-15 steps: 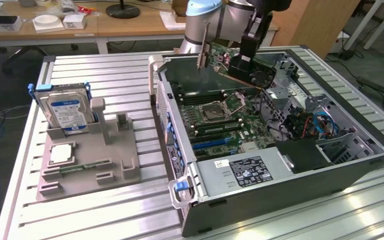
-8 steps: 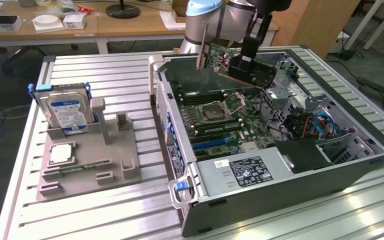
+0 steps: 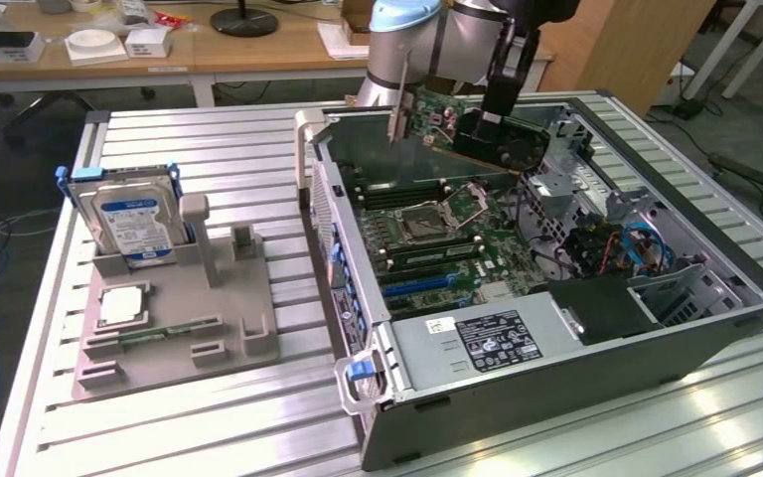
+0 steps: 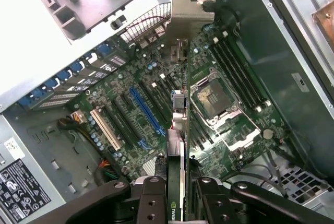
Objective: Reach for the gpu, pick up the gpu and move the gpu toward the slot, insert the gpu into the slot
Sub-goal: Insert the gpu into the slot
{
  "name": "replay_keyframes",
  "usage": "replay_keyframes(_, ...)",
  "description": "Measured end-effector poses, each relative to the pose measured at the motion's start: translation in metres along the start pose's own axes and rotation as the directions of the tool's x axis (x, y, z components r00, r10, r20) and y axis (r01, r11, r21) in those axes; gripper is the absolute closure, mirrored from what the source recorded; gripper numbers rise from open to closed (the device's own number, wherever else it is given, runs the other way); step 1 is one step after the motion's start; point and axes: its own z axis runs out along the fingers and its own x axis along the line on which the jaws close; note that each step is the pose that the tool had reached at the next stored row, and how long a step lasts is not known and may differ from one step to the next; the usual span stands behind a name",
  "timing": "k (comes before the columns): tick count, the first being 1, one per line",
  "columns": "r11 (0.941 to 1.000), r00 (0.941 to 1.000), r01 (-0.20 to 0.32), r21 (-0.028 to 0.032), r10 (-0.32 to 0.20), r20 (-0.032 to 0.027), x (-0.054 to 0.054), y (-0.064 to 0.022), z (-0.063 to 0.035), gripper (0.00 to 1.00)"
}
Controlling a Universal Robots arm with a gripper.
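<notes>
My gripper (image 3: 484,134) is shut on the gpu (image 3: 451,149), a thin dark card with a silver metal bracket (image 3: 396,117) at one end. It hangs tilted above the far part of the open computer case (image 3: 699,328). In the wrist view the gpu (image 4: 178,130) shows edge-on between my black fingers (image 4: 152,195), its bracket (image 4: 186,18) pointing away toward the case wall. The gripper (image 4: 179,195) holds it above the motherboard. A long blue slot (image 4: 146,110) lies on the board beside the card's edge, and the card is clear of it.
The CPU socket (image 3: 428,221) and memory slots (image 4: 237,72) lie under the card. A power supply (image 3: 488,338) fills the case's near end, with cables (image 3: 620,243) at the exterior view's right. A grey holder (image 3: 176,318) carries a hard drive (image 3: 130,219).
</notes>
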Motion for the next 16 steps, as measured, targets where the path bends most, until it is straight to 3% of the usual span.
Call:
replay_keyframes(8, 0.9966, 0.9966, 0.082, -0.0001, -0.082, -0.0008, 0.0, 0.0, 0.0, 0.74)
replay_keyframes(16, 0.9852, 0.9852, 0.171, 0.0, -0.171, -0.0014, 0.0003, -0.0002, 0.0001, 0.74)
